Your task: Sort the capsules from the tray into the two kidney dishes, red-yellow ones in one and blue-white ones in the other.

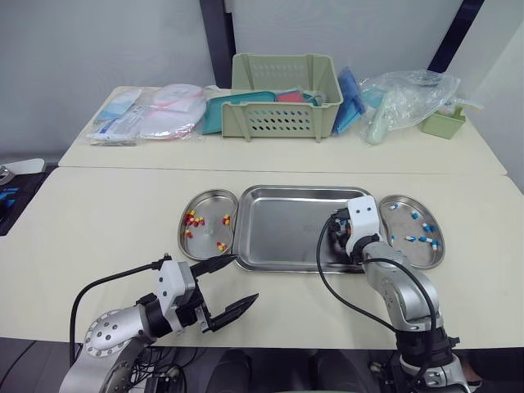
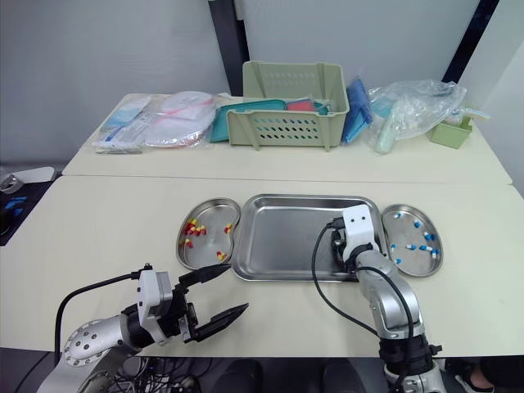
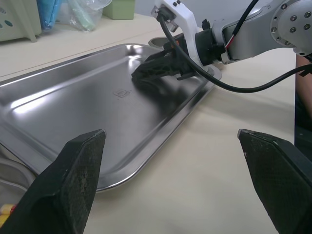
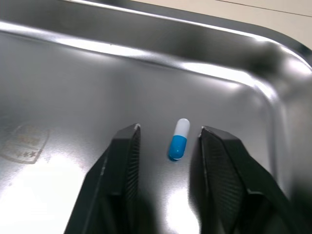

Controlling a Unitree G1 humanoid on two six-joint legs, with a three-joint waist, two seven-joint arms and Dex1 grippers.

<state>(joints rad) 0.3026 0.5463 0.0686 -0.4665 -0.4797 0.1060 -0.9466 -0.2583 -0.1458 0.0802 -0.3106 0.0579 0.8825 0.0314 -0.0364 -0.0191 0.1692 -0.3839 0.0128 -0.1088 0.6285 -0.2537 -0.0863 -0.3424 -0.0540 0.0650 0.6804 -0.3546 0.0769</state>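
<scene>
1. One blue-white capsule is found lying flat on the floor of the tray, close to a rounded corner. In the left eye view this corner sits at centre-right of the frame, under the right gripper.
2. The capsule is judged light, smooth and rounded. It is likely to roll or slide on the polished steel, and its thin shell could be dented by a hard squeeze.
3. Hold is best taken across the short axis, at the join of the blue and white halves, with light pressure.
4. The right gripper is set low with its fingers parted narrowly, one on either side of the capsule. No contact is observed.
5. The left gripper is spread wide and carries nothing. It is held over the counter at lower left of the frame, just beside the tray's near edge.
6. Red-yellow capsules are noted in the left kidney dish, and blue-white capsules in the right kidney dish.
7. Sorting is judged nearly complete. The right dish adjoins the tray, so only a short carry is called for.
</scene>
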